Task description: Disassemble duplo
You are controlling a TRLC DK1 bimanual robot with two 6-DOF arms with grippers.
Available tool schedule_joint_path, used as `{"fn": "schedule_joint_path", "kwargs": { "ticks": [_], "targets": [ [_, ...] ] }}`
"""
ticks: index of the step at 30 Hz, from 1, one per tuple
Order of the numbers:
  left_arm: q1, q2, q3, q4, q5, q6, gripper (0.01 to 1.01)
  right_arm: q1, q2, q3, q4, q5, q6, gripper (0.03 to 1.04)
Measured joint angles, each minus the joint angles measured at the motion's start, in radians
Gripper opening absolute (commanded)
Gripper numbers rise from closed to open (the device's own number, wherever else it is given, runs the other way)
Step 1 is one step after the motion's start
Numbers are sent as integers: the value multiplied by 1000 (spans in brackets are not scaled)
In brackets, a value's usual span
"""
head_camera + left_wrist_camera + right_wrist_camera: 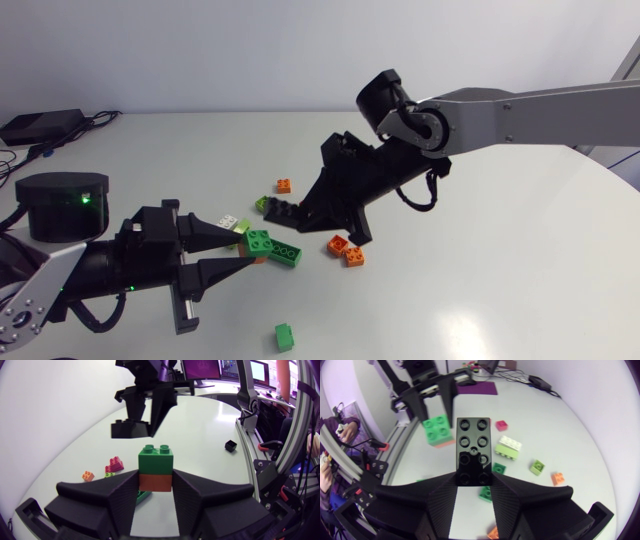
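Left gripper: the left gripper [245, 247] is closed on a two-block stack, one finger on each side. Its wrist view shows the pads mostly on the orange block [155, 482], with the green block [156, 458] standing proud above them.
Right gripper: the right gripper [296, 212] is closed on a black brick [279, 208] that is free of the stack.
Stack position: left of the table's middle, lifted off the surface.
Black brick axis: its long side runs straight out from the right fingers, pointing towards the left gripper.
Key relation: the black brick hangs just to the far right of the stack, near it but not touching. The green block's studs face upwards.
Work left: green is seated on orange, and that joint is not yet parted.
Nearer arm: the right arm is best placed to pull green off, but I judge it must first put the black brick down.
Loose pieces: a long green brick [284, 254] lies just right of the stack, with two orange bricks [346, 250] further right. A small green brick [285, 337] sits at the near edge.
Risk: the exposed part of green offers little grip, so the fingers could slip off it.
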Motion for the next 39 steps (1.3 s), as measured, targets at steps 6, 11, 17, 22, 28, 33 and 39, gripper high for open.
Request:
{"fn": "schedule_joint_path", "kwargs": {
  "ticks": [6, 11, 17, 22, 28, 33, 39],
  "targets": [
    [0, 0, 0, 0, 0, 0, 241, -26, 60, 37, 44, 136, 87, 366],
    [0, 0, 0, 0, 0, 0, 241, 3, 180, 83, 43, 337, 112, 403],
    [0, 0, 0, 0, 0, 0, 241, 42, 311, 119, 32, 472, 146, 402],
    [1, 0, 0, 0, 0, 0, 241, 63, 356, 145, 3, 524, 155, 403],
    [1, 0, 0, 0, 0, 0, 241, 66, 375, 177, -51, 538, 156, 979],
    [11, 0, 0, 0, 0, 0, 243, 67, 365, 174, -61, 543, 152, 995],
    [14, 0, 0, 1, 0, -4, 243, 67, 240, 82, 41, 488, 112, 997]
  ]
}}
